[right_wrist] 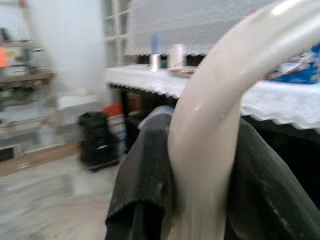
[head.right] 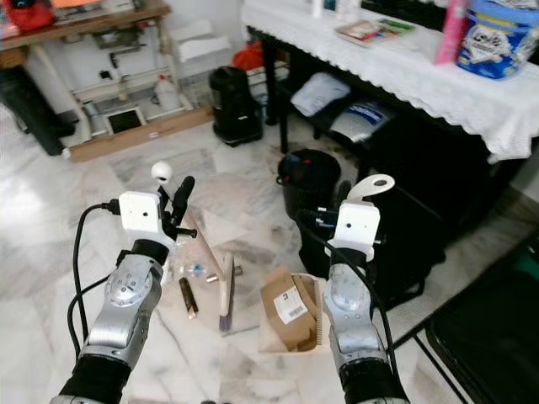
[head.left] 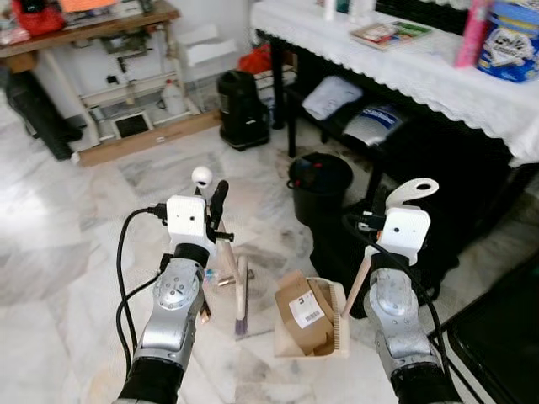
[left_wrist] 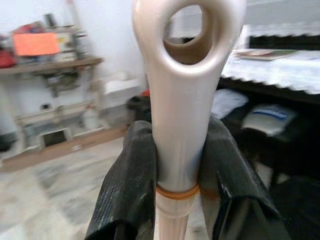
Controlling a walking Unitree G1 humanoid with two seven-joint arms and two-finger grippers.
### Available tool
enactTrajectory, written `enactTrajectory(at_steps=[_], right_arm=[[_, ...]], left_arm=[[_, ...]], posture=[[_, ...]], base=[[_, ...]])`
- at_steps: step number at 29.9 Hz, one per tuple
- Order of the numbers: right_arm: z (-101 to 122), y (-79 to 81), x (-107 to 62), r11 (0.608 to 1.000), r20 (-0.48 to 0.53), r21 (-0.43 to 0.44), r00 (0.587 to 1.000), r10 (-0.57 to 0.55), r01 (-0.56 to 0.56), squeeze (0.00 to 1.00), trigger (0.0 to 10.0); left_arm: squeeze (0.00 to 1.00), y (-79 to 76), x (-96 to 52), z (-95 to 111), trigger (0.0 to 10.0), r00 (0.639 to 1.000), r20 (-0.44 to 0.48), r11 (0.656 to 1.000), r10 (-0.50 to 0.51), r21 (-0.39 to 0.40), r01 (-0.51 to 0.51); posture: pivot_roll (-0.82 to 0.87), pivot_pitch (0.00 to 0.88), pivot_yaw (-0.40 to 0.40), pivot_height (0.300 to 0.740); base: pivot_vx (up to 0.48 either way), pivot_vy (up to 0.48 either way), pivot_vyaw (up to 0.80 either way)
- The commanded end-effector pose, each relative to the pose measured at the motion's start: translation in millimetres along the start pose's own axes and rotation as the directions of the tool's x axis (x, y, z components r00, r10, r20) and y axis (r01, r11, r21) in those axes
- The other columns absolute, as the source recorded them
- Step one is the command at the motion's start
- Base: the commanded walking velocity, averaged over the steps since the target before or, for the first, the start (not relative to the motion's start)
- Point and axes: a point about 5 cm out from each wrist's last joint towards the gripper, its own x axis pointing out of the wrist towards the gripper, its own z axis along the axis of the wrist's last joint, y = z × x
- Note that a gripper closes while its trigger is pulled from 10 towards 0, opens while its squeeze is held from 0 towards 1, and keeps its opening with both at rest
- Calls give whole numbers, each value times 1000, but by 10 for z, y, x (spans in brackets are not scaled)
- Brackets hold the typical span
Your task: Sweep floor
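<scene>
In the left eye view, a long-handled broom (head.left: 238, 290) is held by the left gripper (head.left: 215, 210), its handle rising past the black fingers to a rounded end and its bristle head resting on the marble floor (head.left: 76, 244) just beside a dustpan (head.left: 324, 324). The dustpan is held by the right gripper (head.left: 383, 220) through a long pale handle with a looped end, and a crumpled cardboard box (head.left: 301, 313) with a white label is already lying in its tray. A black waste bin (head.left: 320, 187) stands just beyond, near a table draped in white lace. In the right eye view, small litter is seen on the floor beside the broom head: a dark stick-like item (head.right: 188, 297) and a small bluish scrap (head.right: 195, 271). In the left wrist view, the two black fingers (left_wrist: 125, 190) are closed firmly on the broom's pale handle just under its hanging hole. In the right wrist view, the fingers (right_wrist: 145, 175) are likewise clamped on the curved dustpan handle. From here, the litter could be pushed under the pan's lip if the tray is lifted off the floor, the box could be tipped out by a tilt of the handle, and the bin could be knocked by a wide stroke.
</scene>
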Motion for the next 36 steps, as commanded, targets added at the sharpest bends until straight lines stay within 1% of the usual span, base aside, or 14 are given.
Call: enactTrajectory(at_steps=[1,7,9,17,25,30,36], right_arm=[[151,17,43,1000,66,27,998,4,-6,0,10000],[176,8,62,999,72,24,997,20,-22,0,10000],[173,-3,63,999,71,23,997,20,-22,0,10000],[149,-15,58,1000,60,19,998,21,-22,0,10000],[159,0,63,999,60,26,998,30,-31,0,10000],[188,23,85,998,65,33,997,47,-50,0,10000],[186,24,86,998,62,33,997,52,-55,0,10000]], left_arm=[[0,14,22,73,10000,998,53,1000,16,21,-17],[0,-10,7,31,10000,998,43,999,45,5,-45],[0,2,-2,20,10000,998,40,999,51,7,-51],[0,126,-22,2,10000,996,28,996,88,17,-89],[0,119,-8,-4,10000,995,27,995,94,21,-95],[0,116,17,28,10000,994,37,995,101,21,-101],[0,166,-2,45,10000,991,39,991,125,35,-126]], posture=[[21,0,50,740],[18,0,30,740],[21,0,26,740],[33,0,27,740],[34,0,29,740],[36,0,35,740],[53,0,33,740]], base=[[0,0,800],[0,0,800],[0,0,800],[0,0,800],[0,0,800],[0,0,800],[0,0,800]])
